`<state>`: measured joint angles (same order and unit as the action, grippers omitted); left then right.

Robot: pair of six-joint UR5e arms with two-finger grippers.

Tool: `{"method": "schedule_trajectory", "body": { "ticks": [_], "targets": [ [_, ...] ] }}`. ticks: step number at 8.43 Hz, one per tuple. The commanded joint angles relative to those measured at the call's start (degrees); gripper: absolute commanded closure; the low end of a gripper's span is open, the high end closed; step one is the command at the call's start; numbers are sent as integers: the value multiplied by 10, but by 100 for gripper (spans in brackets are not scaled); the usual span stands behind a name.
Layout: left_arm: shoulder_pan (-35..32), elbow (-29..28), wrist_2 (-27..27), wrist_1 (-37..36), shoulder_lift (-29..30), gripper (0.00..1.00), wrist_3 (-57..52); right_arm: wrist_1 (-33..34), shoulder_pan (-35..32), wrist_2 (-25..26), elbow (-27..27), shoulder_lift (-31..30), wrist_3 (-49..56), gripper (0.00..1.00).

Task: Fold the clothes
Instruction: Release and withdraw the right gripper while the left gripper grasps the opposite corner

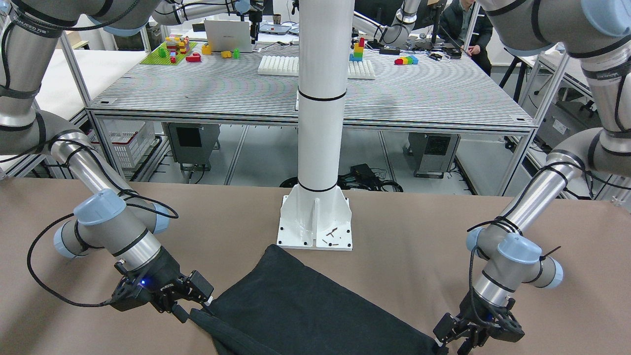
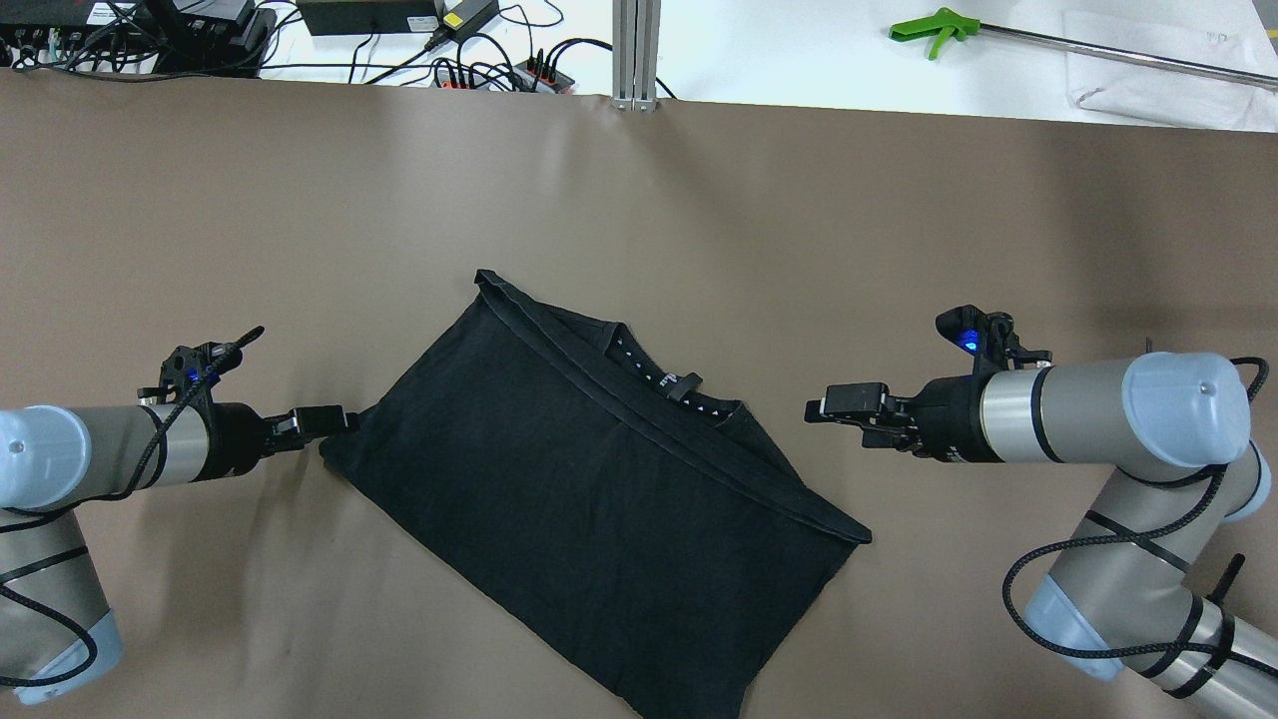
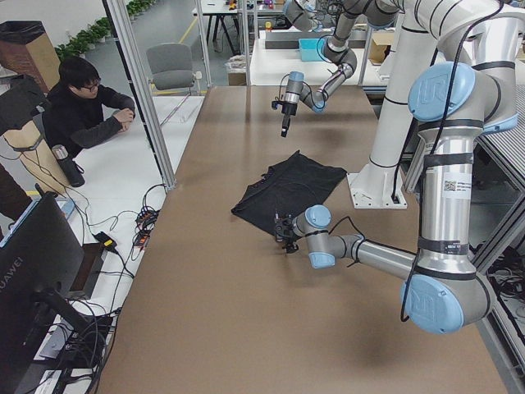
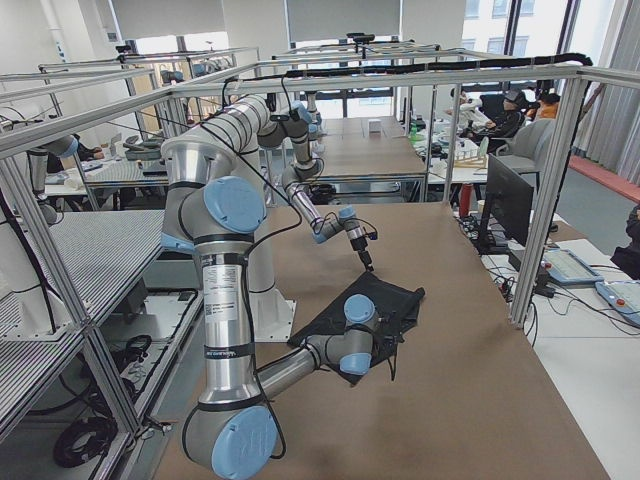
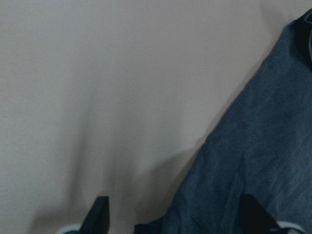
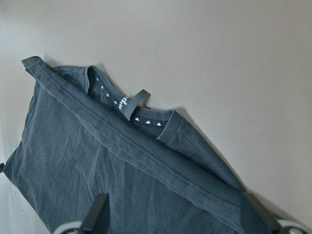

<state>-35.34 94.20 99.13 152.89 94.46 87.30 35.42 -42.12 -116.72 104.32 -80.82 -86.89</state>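
Observation:
The clothes are one black garment (image 2: 599, 499) lying folded in a slanted rectangle on the brown table, its collar label (image 6: 130, 103) facing up. My left gripper (image 2: 339, 420) sits low at the garment's left corner; in the left wrist view its fingers (image 5: 100, 217) stand apart with the corner of the cloth (image 5: 253, 146) between them, not gripped. My right gripper (image 2: 814, 407) hangs open above the table off the garment's right side, apart from it. In the front-facing view the left gripper (image 1: 451, 337) is at the right and the right gripper (image 1: 197, 300) at the left.
The white pillar base (image 1: 315, 222) stands just behind the garment's near corner. Cables and power strips (image 2: 499, 70) and a green tool (image 2: 934, 25) lie beyond the table's far edge. A person (image 3: 82, 115) sits off the far side. Bare brown table (image 2: 699, 220) surrounds the garment.

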Motion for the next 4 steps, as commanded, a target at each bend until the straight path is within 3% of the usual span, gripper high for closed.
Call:
{"method": "schedule_trajectory", "body": {
  "ticks": [1,4],
  "targets": [
    [10,-2,0,-1,2,6,-2,0,0,0,0,0,0,6],
    [22,-1,-2,-7,6,10,-3,-1,-2,1,1,0,0,6]
  ]
}}
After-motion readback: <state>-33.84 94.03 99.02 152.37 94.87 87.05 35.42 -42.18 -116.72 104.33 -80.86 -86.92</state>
